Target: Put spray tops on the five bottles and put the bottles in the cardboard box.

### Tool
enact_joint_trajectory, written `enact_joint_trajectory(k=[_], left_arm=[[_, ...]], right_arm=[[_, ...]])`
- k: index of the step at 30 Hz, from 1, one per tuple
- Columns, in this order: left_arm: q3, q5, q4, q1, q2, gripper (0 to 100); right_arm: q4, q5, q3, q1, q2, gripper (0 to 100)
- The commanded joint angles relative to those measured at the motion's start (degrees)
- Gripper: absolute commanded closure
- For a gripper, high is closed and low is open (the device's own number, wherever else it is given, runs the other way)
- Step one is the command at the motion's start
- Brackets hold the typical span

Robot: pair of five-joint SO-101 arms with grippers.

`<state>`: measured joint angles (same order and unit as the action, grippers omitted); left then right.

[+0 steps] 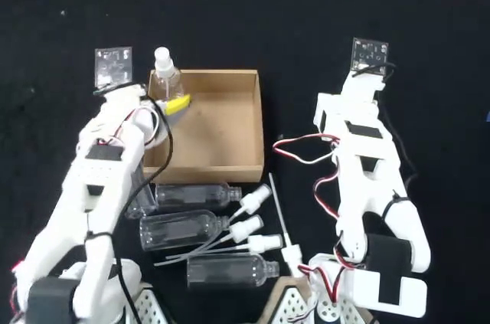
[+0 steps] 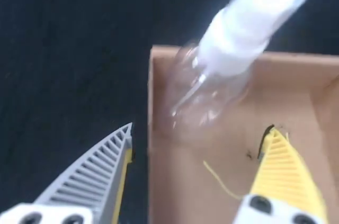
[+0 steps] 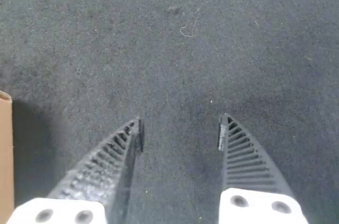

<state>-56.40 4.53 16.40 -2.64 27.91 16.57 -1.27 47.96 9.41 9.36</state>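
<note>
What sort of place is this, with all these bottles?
Probably a robotics lab bench. Two white robot arms, left and right, sit at a black cloth-covered table, with a brown cardboard box, clear plastic bottles and loose white spray tops laid out.

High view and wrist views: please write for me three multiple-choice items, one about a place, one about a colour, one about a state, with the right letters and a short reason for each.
1. Where is the capped bottle?
A. lying flat on the table
B. at a corner of the cardboard box
C. among the uncapped bottles

2. What colour are the loose spray tops?
A. white
B. yellow
C. black

3. How is the right gripper?
A. shut on a bottle
B. shut on nothing
C. open

Answers:
1 B, it stands upright at the box's far corner.
2 A, they lie white on the table.
3 C, its jaws stand apart with nothing between them.
</note>
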Motion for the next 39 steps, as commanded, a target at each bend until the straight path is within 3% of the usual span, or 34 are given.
enact_joint_trajectory(k=[1,6,11,17,24,39], left_arm=[[3.5,0.7,7.5,-2.6,7.6,65],[4.7,-0.4,17.3,-2.9,14.0,65],[7.5,-8.4,27.4,-5.4,19.2,65],[7.8,-8.4,33.9,-14.4,18.9,65],[13.6,-6.2,46.9,-16.8,10.9,65],[17.6,-1.3,47.8,-24.0,-5.0,65]], right_arm=[[-1.4,0.0,-0.2,-1.0,0.0,78.7],[-1.4,0.0,-0.2,-1.0,0.0,78.7],[-1.4,0.0,-0.1,-1.0,0.0,78.7],[-1.4,0.0,-0.1,-1.0,0.0,78.7],[-1.4,0.0,-0.1,-1.1,0.0,78.7],[-1.4,0.0,0.4,-1.1,0.0,78.7]])
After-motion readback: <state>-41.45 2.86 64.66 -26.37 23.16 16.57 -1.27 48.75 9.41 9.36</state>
